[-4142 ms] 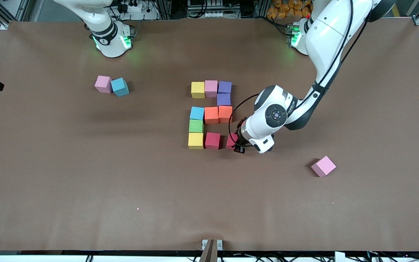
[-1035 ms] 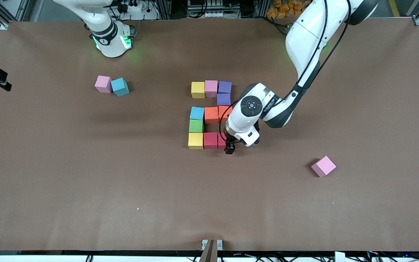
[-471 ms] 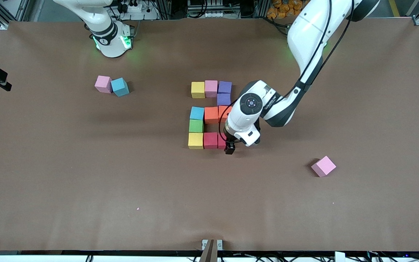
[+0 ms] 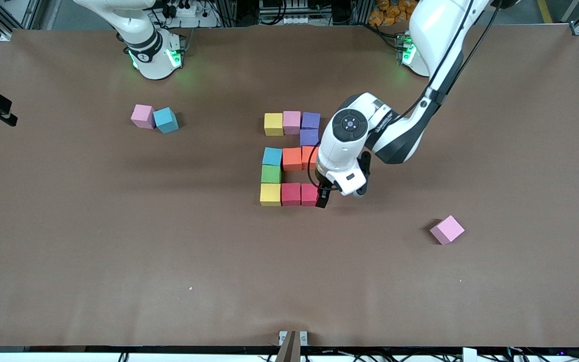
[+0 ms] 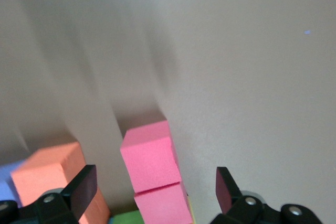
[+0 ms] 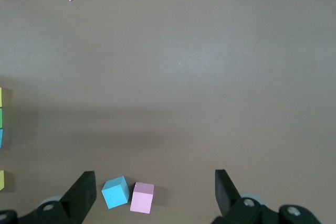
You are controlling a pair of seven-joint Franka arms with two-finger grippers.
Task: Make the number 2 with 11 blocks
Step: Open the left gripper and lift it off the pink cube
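Table: your front view shows a brown table (image 4: pixel 118 261) with both arm bases along its top edge.
Number 2: the number 2 (image 4: pixel 292 158) sits mid-table, built of touching cubes — a yellow, pink and purple row farthest from the camera, a second purple block (image 4: pixel 309 137) under the purple end, then a blue, orange, orange row, a green block (image 4: pixel 271 174), and a yellow, red, red row nearest the camera.
End red block: the red block (image 4: pixel 309 194) closes that nearest row at the left arm's end.
Left gripper, front: you see the left gripper (image 4: pixel 322 197) raised above the table by that red block; the wrist hides most of its fingers here.
Spare blocks: a pink block (image 4: pixel 142 116) touches a blue block (image 4: pixel 166 120) toward the right arm's end; another pink block (image 4: pixel 447 230) lies alone toward the left arm's end.
Right arm: it waits, with its gripper high at the left edge of the frame here.
Left wrist view: your left gripper (image 5: pixel 156 183) stands wide open, nothing between the fingers — two red blocks (image 5: pixel 155 174) and an orange block (image 5: pixel 52 174) lie below.
Right wrist view: your right gripper (image 6: pixel 155 190) is spread wide and empty, high over the blue block (image 6: pixel 115 192) and the pink block (image 6: pixel 142 197).
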